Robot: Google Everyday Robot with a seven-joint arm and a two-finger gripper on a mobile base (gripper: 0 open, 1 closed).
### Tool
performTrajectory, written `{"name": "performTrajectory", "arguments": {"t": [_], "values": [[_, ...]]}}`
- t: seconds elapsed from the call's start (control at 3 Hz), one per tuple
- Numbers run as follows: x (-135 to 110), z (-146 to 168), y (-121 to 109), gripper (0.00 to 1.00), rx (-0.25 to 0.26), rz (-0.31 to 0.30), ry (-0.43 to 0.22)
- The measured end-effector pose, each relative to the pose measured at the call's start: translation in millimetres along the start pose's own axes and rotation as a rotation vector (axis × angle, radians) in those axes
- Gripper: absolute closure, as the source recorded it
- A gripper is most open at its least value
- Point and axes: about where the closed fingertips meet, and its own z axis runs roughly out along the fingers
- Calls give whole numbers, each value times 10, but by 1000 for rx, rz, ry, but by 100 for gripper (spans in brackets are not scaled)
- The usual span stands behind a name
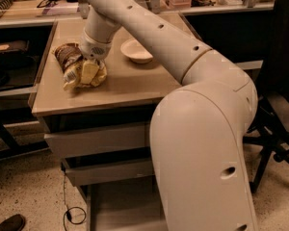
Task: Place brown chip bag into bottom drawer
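The brown chip bag [76, 69] lies on the beige cabinet top [130, 85] near its left edge, its dark brown end pointing to the back and its yellow and white panels to the front. My gripper [90, 67] comes down from the white arm and sits right on the bag's middle, touching it. The bag rests on the top. The bottom drawer [123, 203] is pulled out below, showing a plain flat floor. My arm's big white body hides the drawer's right part.
A white bowl [137, 51] stands on the cabinet top right of the bag. Two higher drawers [94, 142] are slightly out. A cable [70, 211] lies on the speckled floor. A dark chair [279, 129] stands at the right, benches with clutter behind.
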Motion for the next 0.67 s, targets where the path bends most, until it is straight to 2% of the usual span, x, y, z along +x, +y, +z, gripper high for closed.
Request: {"name": "performTrajectory", "arguments": {"t": [0.67], "values": [[-21, -42, -7, 100, 0, 0, 0]]}}
